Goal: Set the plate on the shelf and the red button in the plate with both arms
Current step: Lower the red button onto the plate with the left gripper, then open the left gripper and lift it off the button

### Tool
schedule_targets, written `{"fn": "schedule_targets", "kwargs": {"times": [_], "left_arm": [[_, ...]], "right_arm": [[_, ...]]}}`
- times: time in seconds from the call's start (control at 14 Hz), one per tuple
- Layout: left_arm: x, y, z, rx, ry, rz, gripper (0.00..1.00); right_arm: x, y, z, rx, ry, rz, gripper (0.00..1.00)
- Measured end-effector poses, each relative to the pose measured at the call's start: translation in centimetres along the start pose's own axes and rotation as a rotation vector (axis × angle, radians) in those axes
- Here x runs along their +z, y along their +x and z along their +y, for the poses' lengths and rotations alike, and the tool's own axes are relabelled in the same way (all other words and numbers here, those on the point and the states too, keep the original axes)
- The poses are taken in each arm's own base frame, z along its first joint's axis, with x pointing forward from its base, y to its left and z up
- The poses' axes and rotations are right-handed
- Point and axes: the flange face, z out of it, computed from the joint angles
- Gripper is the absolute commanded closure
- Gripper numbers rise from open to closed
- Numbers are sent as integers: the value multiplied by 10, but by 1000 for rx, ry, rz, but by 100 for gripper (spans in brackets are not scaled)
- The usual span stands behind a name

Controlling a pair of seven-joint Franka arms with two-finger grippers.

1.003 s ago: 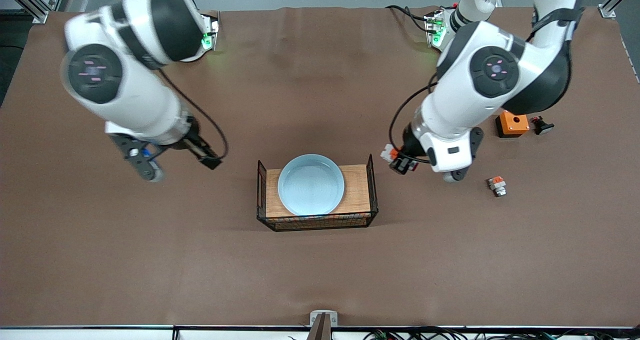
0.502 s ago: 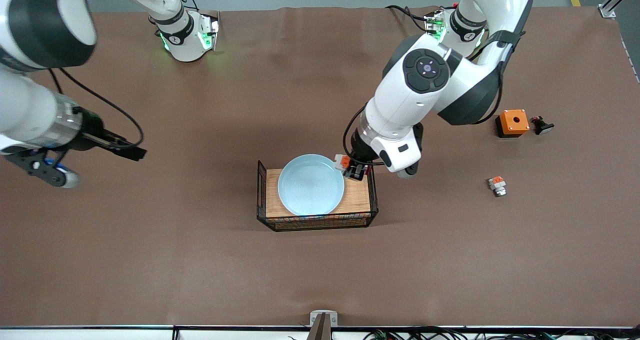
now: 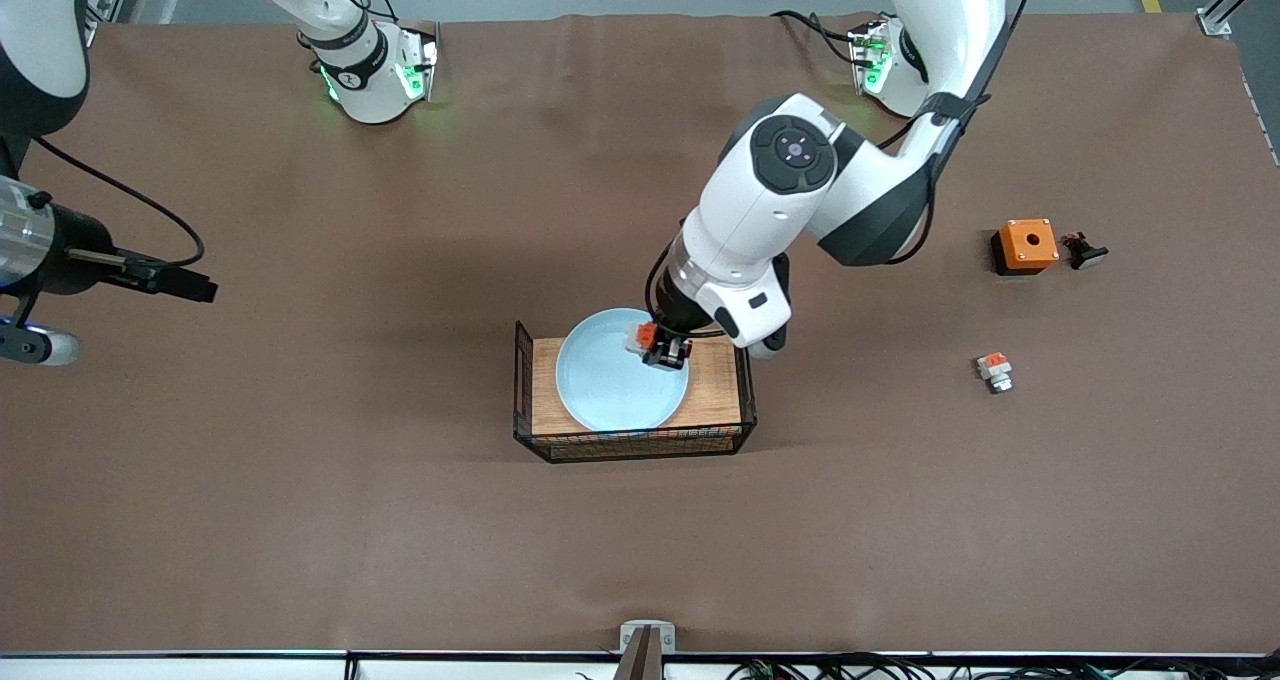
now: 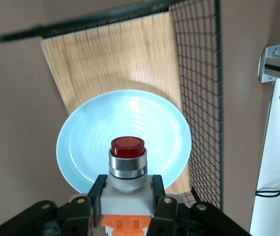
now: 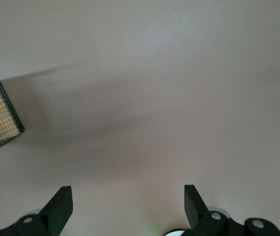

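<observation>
Left gripper (image 3: 662, 352) fingers (image 4: 98, 192) clamping red button (image 4: 127, 164), over plate (image 3: 600, 390)

Front view: small white push-button module with orange block and dark red cap (image 3: 645, 338), over the round pale blue plate (image 3: 605, 390), is mostly covered by the left gripper (image 3: 665, 352); cap barely visible there. Right gripper (image 3: 25, 345), well apart from the plate, is cut by the frame edge. Left wrist view: module's orange block (image 4: 125, 226) runs off the picture's edge.
</observation>
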Motion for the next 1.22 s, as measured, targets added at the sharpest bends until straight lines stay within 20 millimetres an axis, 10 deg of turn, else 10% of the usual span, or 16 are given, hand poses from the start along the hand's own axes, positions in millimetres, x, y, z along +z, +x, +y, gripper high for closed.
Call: {"fn": "schedule_targets", "kwargs": {"times": [0.5,1.08,1.22], "left_arm": [[53,1,3,-8,-61,-18,66],[98,1,-9,-5,-30,-4,62],[105,1,-11,-3,-26,-3,43]], "right_arm": [[2,9,42,-149,-19,3,0],[4,10,40,-151,-19,3,0],[4,8,29,-136,-14,3,0]]}}
